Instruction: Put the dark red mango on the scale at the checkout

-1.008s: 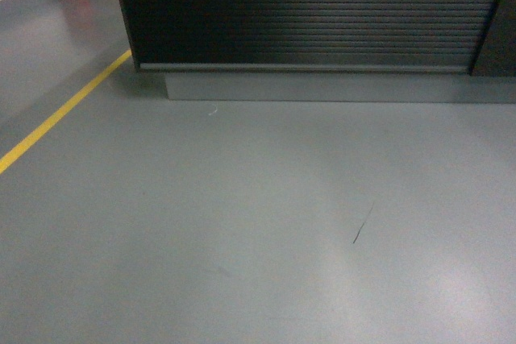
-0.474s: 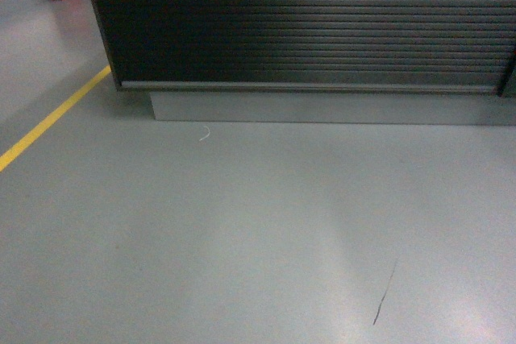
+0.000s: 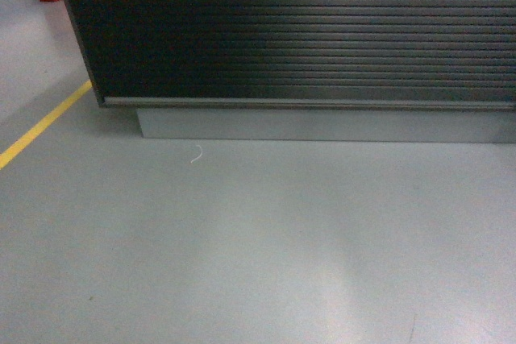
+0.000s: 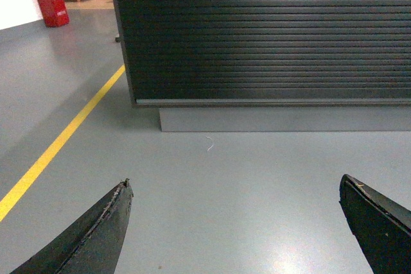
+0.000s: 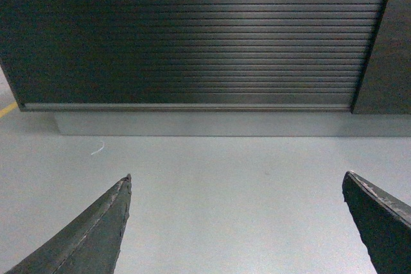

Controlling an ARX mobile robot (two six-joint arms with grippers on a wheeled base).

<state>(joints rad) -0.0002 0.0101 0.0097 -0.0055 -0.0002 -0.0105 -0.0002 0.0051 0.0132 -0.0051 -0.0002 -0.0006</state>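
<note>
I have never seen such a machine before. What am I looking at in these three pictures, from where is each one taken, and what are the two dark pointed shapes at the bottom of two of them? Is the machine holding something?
This is a wheeled robot with two arms. One picture comes from a camera on its body, looking slanting down at the grey floor and the checkout, a dark counter with a ribbed front. The other two come from cameras on each wrist.

The dark pointed shapes are the fingers of each arm's pincer. In the left wrist view the left pincer stands wide open with only floor between its fingers; the right pincer looks the same. Neither holds anything.

On the floor are a yellow line and a small white scrap near the counter's base. A red object stands far off. No mango and no scale appear in any view.
</note>
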